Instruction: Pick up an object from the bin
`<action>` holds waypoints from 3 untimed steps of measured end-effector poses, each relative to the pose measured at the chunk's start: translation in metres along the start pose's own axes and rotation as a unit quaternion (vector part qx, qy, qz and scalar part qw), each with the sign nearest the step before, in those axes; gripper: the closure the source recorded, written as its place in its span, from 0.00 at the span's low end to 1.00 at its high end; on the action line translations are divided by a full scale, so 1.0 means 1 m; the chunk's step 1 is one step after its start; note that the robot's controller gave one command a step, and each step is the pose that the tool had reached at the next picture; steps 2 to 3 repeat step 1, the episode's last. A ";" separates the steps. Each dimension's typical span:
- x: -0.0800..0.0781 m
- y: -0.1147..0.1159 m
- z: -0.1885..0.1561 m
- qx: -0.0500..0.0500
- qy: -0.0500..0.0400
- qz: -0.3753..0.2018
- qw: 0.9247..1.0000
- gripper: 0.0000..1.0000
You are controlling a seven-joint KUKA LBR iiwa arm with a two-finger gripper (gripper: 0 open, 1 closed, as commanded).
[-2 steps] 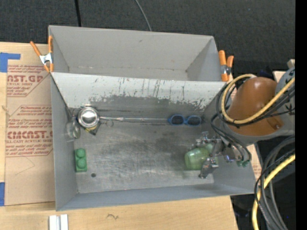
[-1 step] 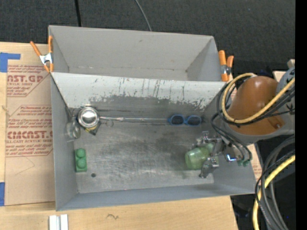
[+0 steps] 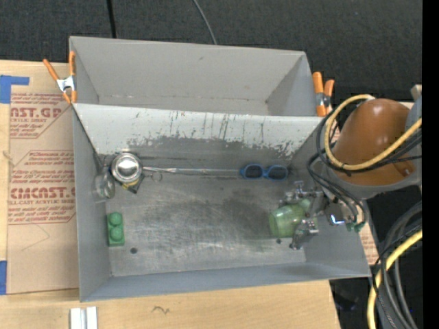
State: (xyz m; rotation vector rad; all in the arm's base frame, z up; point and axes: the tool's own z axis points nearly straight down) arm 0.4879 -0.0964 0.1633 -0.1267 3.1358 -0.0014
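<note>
Gripper (image 3: 293, 218) fingers clasp the green lump (image 3: 281, 221), front-right of the goggles (image 3: 263, 172); probably light, soft: grip mid-body.

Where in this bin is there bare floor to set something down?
The middle of the floor is bare, between the green block on the left and the claw by a pale green lump on the right. Busier along the back: silver cup, blue piece.

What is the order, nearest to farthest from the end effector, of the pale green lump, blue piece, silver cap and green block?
1. Pale green lump, at the end effector, bin's right.
2. Blue piece, by the back wall, right of centre.
3. Silver cap and green block, both far left: too close to call.
</note>
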 end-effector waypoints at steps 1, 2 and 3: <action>0.000 0.001 -0.006 0.000 0.001 0.000 1.000 1.00; 0.000 0.001 -0.006 0.000 0.001 0.000 1.000 1.00; 0.000 0.001 -0.006 0.000 0.001 0.000 1.000 1.00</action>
